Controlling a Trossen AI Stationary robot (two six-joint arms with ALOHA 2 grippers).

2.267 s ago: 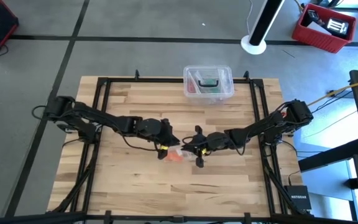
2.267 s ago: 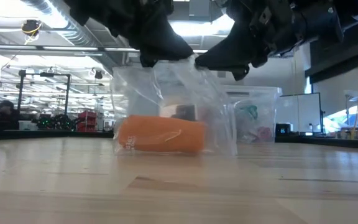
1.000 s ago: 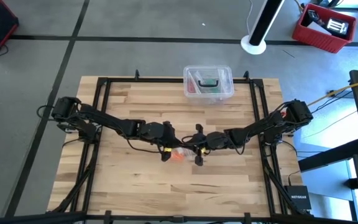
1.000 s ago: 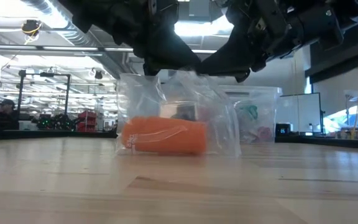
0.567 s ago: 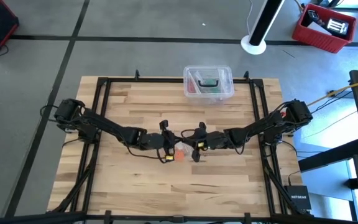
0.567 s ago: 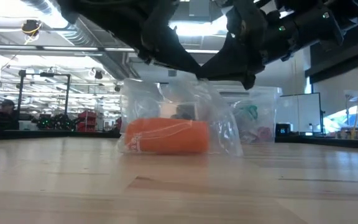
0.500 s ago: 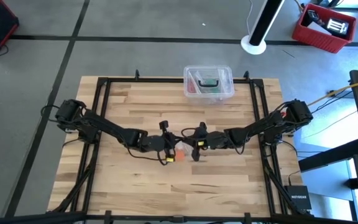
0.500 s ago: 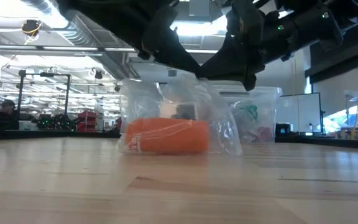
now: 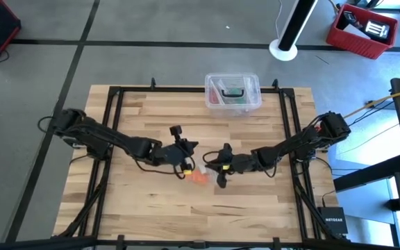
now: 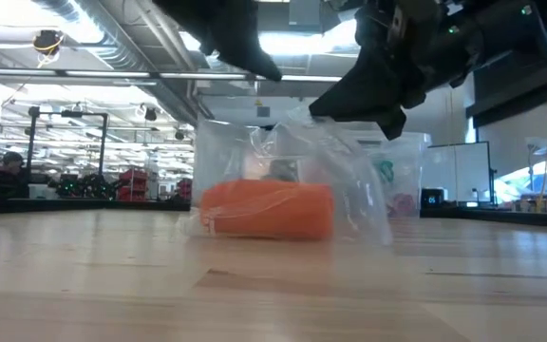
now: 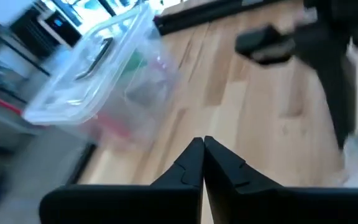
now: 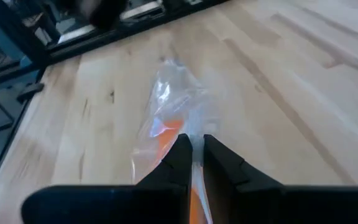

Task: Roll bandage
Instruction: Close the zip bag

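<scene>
Clearly the right end effector (image 12: 193, 155) is nearer: it pinches the clear bag (image 10: 349, 180) directly above the bandage (image 10: 269, 210), which lies inside, long axis flat along the tabletop (image 9: 255, 201). Pressed together and empty, the left end effector (image 11: 202, 163) points away.
</scene>
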